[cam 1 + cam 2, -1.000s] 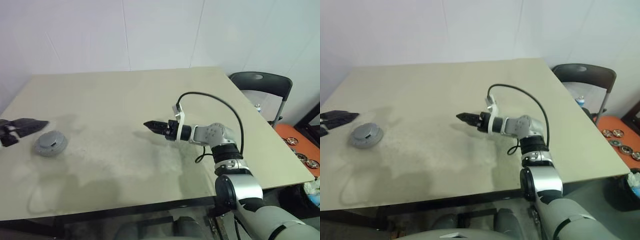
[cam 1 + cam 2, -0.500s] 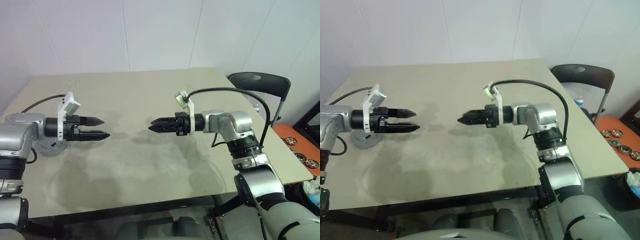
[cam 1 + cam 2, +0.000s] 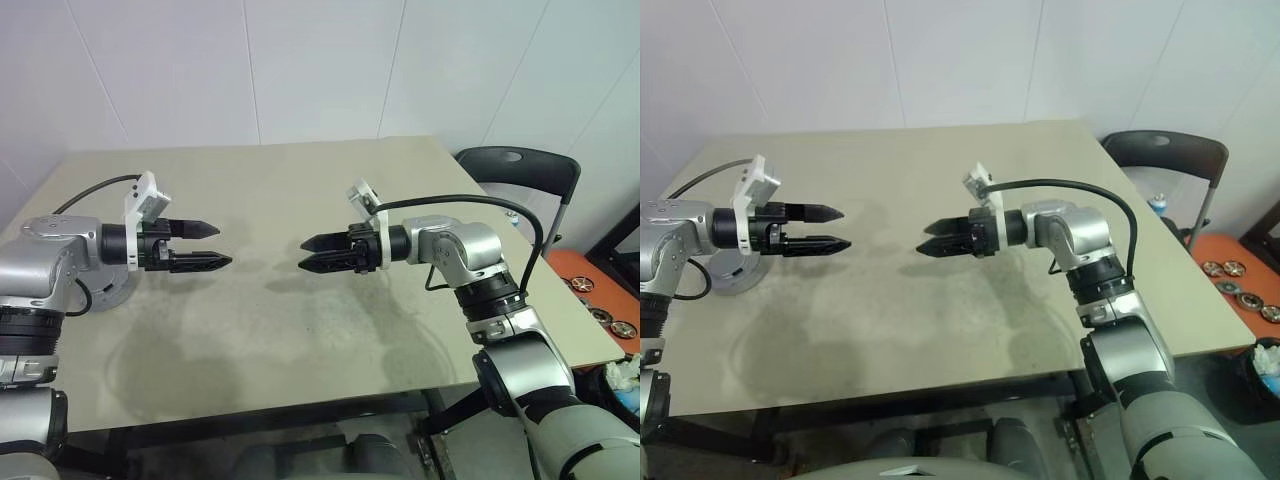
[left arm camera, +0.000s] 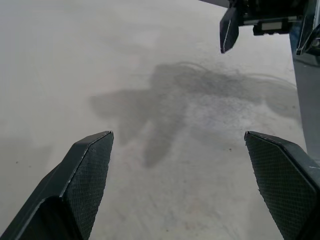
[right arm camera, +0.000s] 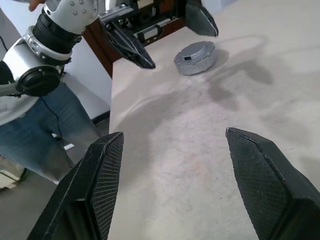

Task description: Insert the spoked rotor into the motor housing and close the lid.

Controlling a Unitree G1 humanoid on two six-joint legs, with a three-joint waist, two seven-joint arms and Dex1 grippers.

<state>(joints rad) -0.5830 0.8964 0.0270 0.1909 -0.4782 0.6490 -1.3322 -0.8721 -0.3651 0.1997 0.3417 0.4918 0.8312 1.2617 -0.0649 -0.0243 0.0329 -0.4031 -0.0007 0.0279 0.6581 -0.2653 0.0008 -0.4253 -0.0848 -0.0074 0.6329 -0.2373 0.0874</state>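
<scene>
right wrist view: 1 lid (image 5: 195, 57), 2 hands.

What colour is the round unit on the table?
Grey lidded housing, clearest in the right wrist view.

A beige table (image 3: 300, 190); a black folding chair (image 3: 522, 170) beside its right edge.

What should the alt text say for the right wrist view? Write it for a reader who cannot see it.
A closed grey motor housing sits on a beige table, beyond the right gripper's two open black fingers. The left gripper, also open, hovers near the housing, and a person's jeans-clad legs stand past the table's edge.
</scene>
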